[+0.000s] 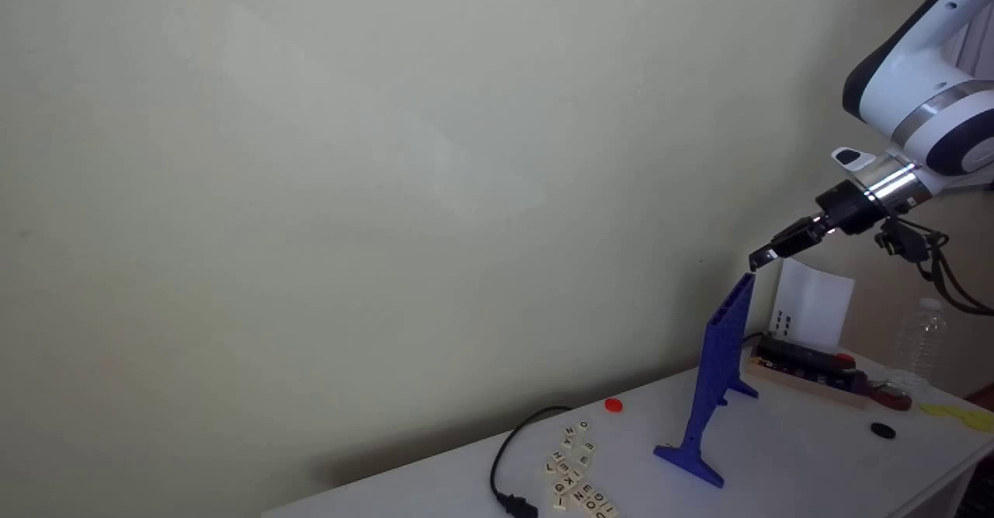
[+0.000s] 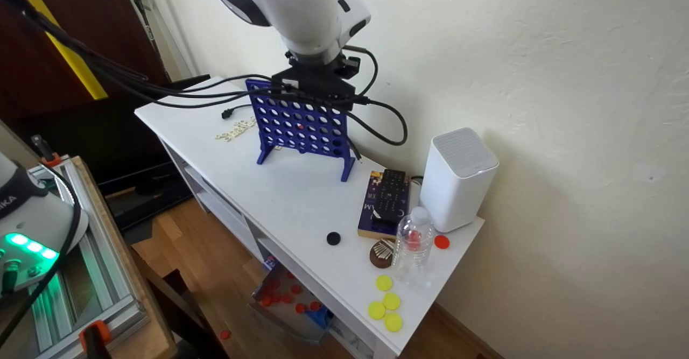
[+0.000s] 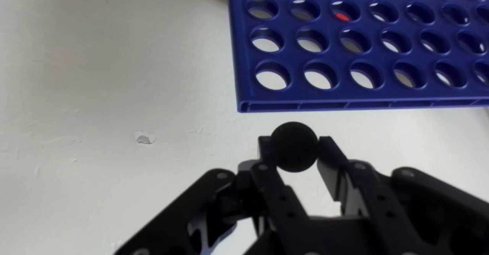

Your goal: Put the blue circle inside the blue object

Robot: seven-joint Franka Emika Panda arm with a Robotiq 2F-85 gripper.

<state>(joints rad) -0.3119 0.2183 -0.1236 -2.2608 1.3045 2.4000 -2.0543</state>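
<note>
One dark disc (image 3: pixel 294 146): held by its two sides, shown face-on in the wrist view, near black in colour.
Tool (image 1: pixel 759 259): parted by no more than the disc's width and clamped on it, with the fingertips (image 3: pixel 328 150) set against either side.
Blue frame (image 1: pixel 718 363): stood upright on splayed feet, pierced by rows of round holes and slotted along its top edge.
Disc to frame: held just beside the slotted edge, at the end near the wall (image 1: pixel 388 192); a strip of that wall is seen between the two in the wrist view.
Bench (image 1: pixel 808 456): white-topped, set along the wall.
Letter tiles (image 1: pixel 570 480): scattered near a black plug (image 1: pixel 518 505) and a red disc (image 1: pixel 613 405).
Black disc (image 2: pixel 334 238): laid flat in both exterior views, well apart from the frame.
Yellow discs (image 2: pixel 392 301): four, grouped near the bench's end in an exterior view.
Book (image 2: pixel 368 211): topped by a dark remote (image 2: pixel 392 187).
Clear bottle (image 2: pixel 410 258): stood upright near a white box (image 2: pixel 457 187).
</note>
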